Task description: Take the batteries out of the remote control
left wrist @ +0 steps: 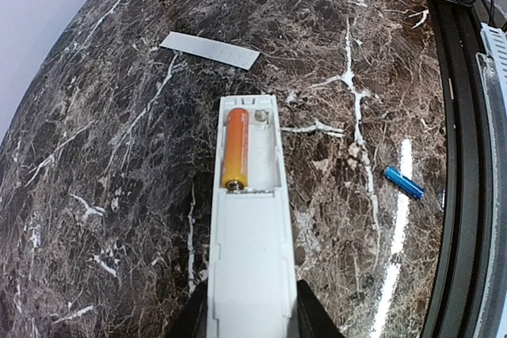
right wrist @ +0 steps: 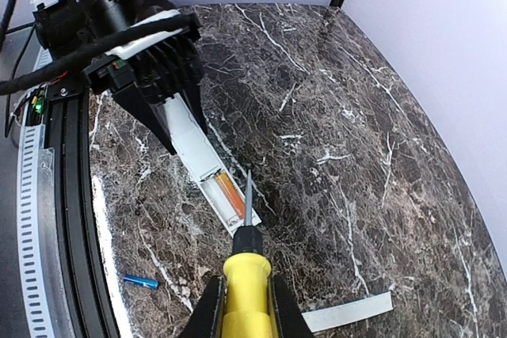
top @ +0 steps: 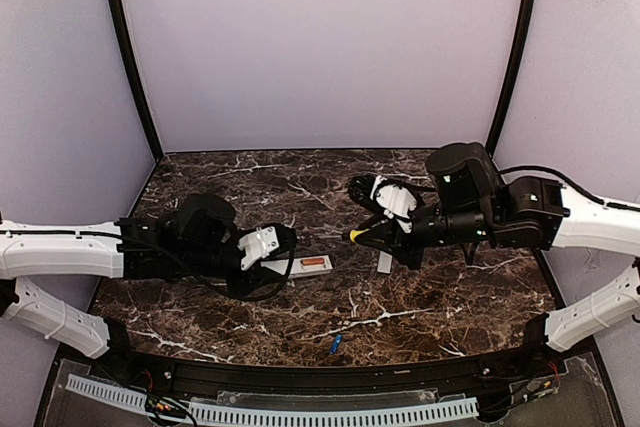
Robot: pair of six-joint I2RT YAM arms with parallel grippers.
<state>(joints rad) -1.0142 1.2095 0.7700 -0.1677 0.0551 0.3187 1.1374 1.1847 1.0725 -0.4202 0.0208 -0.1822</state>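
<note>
The white remote control (left wrist: 249,219) lies on the marble table, back up, its battery bay open. The orange-red battery (left wrist: 235,148) sits in the bay's left slot; the other slot is empty. My left gripper (left wrist: 249,318) is shut on the remote's near end. The blue battery (left wrist: 404,182) lies loose on the table near the front edge, also in the top view (top: 336,343). The flat white back cover (left wrist: 210,50) lies apart. My right gripper (right wrist: 245,306) is shut on the yellow-handled screwdriver (right wrist: 247,271), whose tip hovers off past the remote's far end.
A black rail (left wrist: 455,156) runs along the table's front edge next to the blue battery. Black corner posts (top: 130,57) stand at the back corners. The cover also lies in the top view (top: 385,262) under my right arm.
</note>
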